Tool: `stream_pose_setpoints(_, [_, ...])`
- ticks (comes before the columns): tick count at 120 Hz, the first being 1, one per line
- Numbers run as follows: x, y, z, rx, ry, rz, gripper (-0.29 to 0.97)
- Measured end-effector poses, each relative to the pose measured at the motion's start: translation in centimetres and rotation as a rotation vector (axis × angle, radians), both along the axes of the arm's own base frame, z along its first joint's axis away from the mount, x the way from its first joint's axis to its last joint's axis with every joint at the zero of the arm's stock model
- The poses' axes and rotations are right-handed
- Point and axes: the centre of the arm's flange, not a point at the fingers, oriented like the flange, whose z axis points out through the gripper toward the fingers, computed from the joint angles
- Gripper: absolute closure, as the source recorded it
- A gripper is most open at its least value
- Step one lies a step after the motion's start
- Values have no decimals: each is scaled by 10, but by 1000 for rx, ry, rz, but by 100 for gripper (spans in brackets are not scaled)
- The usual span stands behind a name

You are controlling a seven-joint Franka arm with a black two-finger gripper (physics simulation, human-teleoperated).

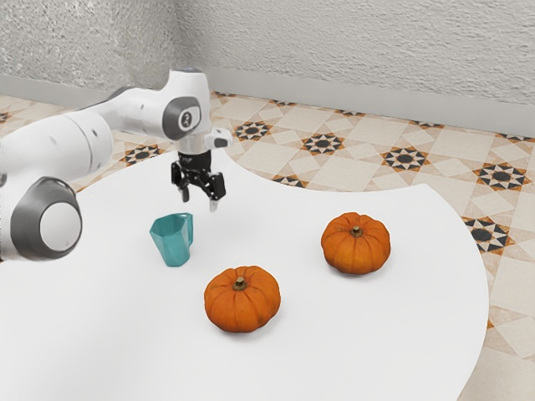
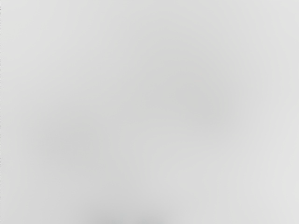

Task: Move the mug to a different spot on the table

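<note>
A broad white counter (image 1: 351,351) with a curved edge stands on a patterned tile floor (image 1: 393,159), in front of a rough grey wall (image 1: 351,42). 1 white robot arm (image 1: 75,154) with grey joints reaches in from the exterior view's left and ends above and just behind the mug.

2 orange pumpkins sit on the counter. The nearer pumpkin (image 1: 242,298) is close to the mug, in front of it and toward the exterior view's right. The farther pumpkin (image 1: 356,242) is well apart from the mug, level with it, toward the exterior view's right.

The teal mug (image 1: 172,239) has faceted sides and stands open end up on the counter, with nothing touching it.

The black end effector (image 1: 199,200) points downward, just behind the mug and slightly toward the exterior view's right of it. Its 2 fingers are spread apart with nothing between them, their tips about level with the mug's rim.

In the wrist view, a pale, plain surface lies beneath the hand, with a dim grey blur at its edge.
</note>
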Motion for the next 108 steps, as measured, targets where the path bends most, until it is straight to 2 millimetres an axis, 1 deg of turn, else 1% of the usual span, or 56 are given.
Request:
stream_pose_setpoints(5, [1,5,-14,2,5,-2,0])
stream_pose_setpoints(11, [1,12,-24,9,7,-5,0])
stream_pose_setpoints(22, [2,15,-35,22,16,-19,0])
stream_pose_setpoints(34, [5,21,-41,31,20,-23,0])
stream_pose_setpoints(45, [5,24,-50,33,47,-23,0])
stream_pose_setpoints(68, [-2,24,-71,27,137,-28,2])
stream_pose_setpoints(88, [-8,23,-77,31,186,-34,10])
stream_pose_setpoints(108, [-10,22,-77,39,204,-39,23])
